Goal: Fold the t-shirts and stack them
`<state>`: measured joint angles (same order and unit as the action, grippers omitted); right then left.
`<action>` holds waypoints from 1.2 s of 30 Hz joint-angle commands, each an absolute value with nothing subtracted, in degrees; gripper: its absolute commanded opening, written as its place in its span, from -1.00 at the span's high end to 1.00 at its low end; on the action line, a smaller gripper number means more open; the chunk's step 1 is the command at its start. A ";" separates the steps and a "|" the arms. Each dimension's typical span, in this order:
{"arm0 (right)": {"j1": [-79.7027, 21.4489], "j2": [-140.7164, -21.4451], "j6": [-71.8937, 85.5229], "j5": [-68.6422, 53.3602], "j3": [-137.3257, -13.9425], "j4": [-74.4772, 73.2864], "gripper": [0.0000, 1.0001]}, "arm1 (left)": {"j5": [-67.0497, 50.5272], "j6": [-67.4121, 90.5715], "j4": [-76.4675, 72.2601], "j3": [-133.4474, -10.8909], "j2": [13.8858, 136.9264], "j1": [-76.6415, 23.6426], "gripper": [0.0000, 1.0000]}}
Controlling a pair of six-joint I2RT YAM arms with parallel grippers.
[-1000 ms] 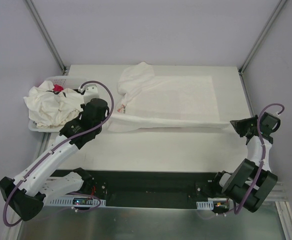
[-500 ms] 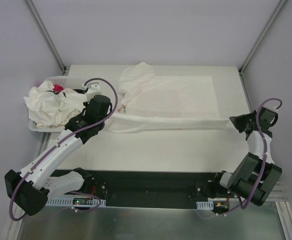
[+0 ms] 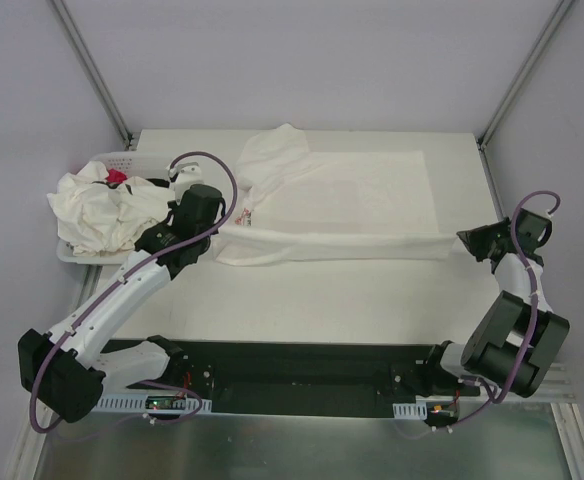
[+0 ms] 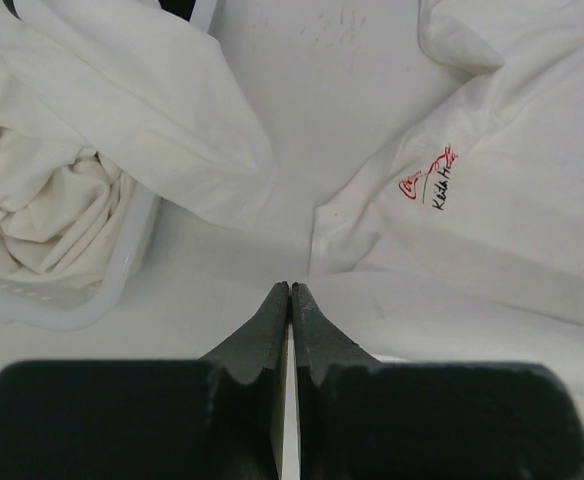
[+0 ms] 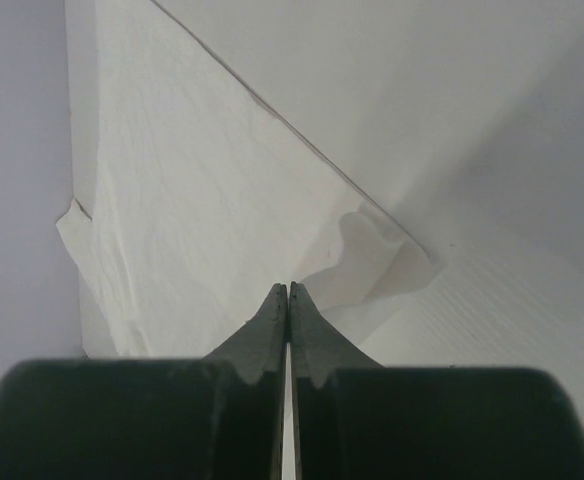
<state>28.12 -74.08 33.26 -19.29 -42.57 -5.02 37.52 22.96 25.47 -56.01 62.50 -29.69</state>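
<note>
One off-white t-shirt (image 3: 352, 200) lies spread across the back half of the table, its near edge lifted into a taut strip between my two grippers. My left gripper (image 3: 219, 228) is shut on the strip's left end, near the small red and black print (image 4: 430, 185). At the strip's right end my right gripper (image 3: 462, 240) is shut on it. In the wrist views both pairs of tips (image 4: 290, 286) (image 5: 288, 288) are pressed together over the cloth (image 5: 192, 220). More t-shirts (image 3: 97, 210) lie crumpled in the basket at the left.
The white perforated basket (image 3: 112, 160) sits at the table's left edge, close to my left arm, with a small red packet (image 3: 117, 177) in it. Bare white table (image 3: 322, 290) runs between the shirt and the arm bases. Grey walls stand close on both sides.
Both grippers have barely moved, and the shirt's near edge is almost where it was. Both have stayed shut.
</note>
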 commanded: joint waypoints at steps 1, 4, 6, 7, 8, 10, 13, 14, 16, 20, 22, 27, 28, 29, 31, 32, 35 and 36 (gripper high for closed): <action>27.42 -75.06 33.84 -17.23 -45.52 -2.20 0.98 | 37.18 21.71 24.52 -58.18 63.28 -28.30 1.00; 26.63 -76.20 33.93 -16.44 -46.14 -1.94 0.98 | 36.30 21.71 24.43 -58.18 64.07 -27.42 1.00; 26.11 -77.51 34.01 -16.35 -46.58 -1.67 0.99 | 35.86 21.71 24.17 -58.27 64.69 -26.72 1.00; 25.93 -77.95 34.10 -16.09 -47.02 -1.58 0.98 | 35.34 21.71 24.00 -58.45 64.86 -26.46 1.00; 25.67 -78.31 34.10 -16.00 -47.20 -1.50 0.98 | 35.16 21.71 24.08 -58.45 65.30 -26.19 1.00; 24.96 -79.62 34.36 -15.65 -47.55 -1.06 0.98 | 34.72 21.71 23.91 -58.62 65.74 -25.58 1.00; 24.35 -81.47 34.54 -15.29 -48.43 -0.70 0.98 | 34.02 21.53 23.73 -59.06 66.97 -24.79 1.00; 24.17 -81.82 34.54 -15.21 -48.60 -0.62 0.98 | 33.75 21.36 23.73 -59.24 67.76 -24.70 1.00; 23.91 -83.05 34.63 -14.94 -49.13 -0.26 0.98 | 33.40 21.44 23.56 -59.85 68.64 -24.26 1.00; 23.64 -84.72 34.72 -14.77 -49.92 -0.26 0.98 | 32.17 21.01 23.12 -61.08 72.06 -23.64 1.00; 23.64 -85.34 34.72 -14.59 -50.45 -0.26 0.98 | 31.91 20.92 23.20 -61.96 73.29 -23.29 1.00; 23.55 -88.41 34.54 -14.33 -51.94 -0.35 0.98 | 31.11 20.39 22.76 -64.15 77.43 -22.85 1.00; 23.55 -88.94 34.54 -14.33 -52.38 -0.26 0.98 | 31.03 20.30 22.50 -64.42 78.04 -22.85 1.00; 23.47 -89.38 34.63 -14.24 -52.56 1.22 0.98 | 31.03 20.13 22.24 -64.68 79.00 -22.59 1.00; 23.29 -90.96 34.63 -14.06 -53.08 1.41 0.98 | 30.76 19.95 21.89 -65.56 80.06 -22.24 1.00; 23.20 -91.49 34.63 -13.98 -53.69 1.41 0.98 | 30.50 19.86 21.80 -65.74 81.03 -22.06 1.00; 22.94 -93.16 34.63 -13.80 -54.66 1.58 0.98 | 29.98 19.60 21.53 -66.62 82.78 -21.71 1.00; 22.85 -93.51 34.54 -13.71 -54.84 1.67 0.98 | 29.80 19.51 21.45 -66.88 83.23 -21.36 1.00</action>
<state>23.35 -92.27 34.09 -15.42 -51.64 -1.04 30.35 20.82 22.74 -64.05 81.62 -22.46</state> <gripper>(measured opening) 0.014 0.004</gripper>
